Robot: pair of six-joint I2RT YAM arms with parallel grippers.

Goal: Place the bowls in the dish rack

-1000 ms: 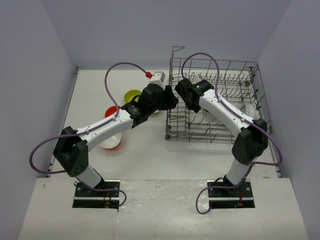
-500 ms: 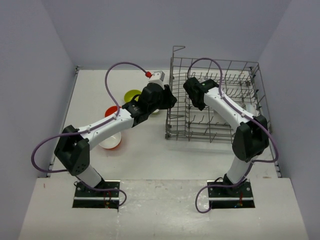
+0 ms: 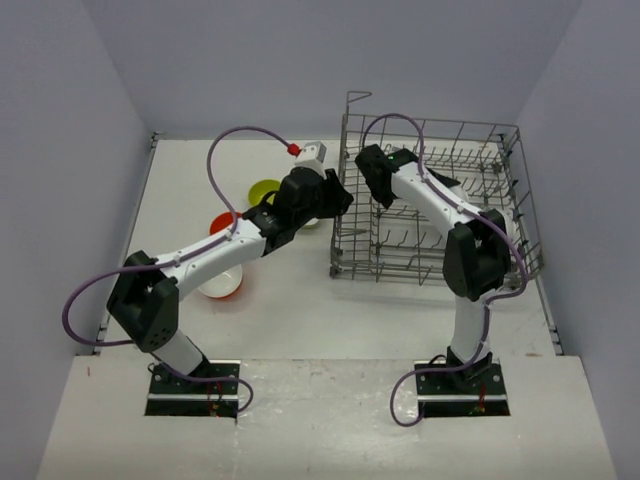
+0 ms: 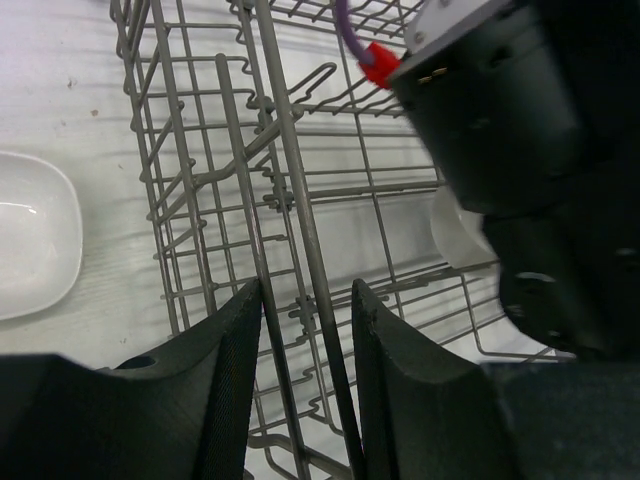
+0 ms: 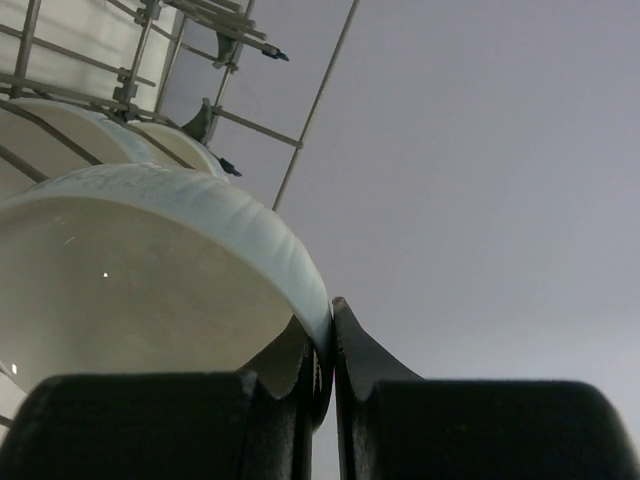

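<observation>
1 pale bowl [image 5: 150, 285] clamped by its rim in the right gripper [image 5: 331, 325], over the rack [image 3: 400, 250], left gripper [image 4: 305, 300] closed on the rack's side wires, holding the rack

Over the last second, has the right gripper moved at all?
Yes. The right gripper, clamped on a pale bowl, has shifted toward the dish rack's far wall.

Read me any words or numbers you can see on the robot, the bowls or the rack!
None: no view shows any text, number or logo that can be read.
The dish rack, the yellow-green bowl, the white squarish bowl and the pale bowl are plain.
The left arm, the right arm and the red cable collar carry no writing.
</observation>
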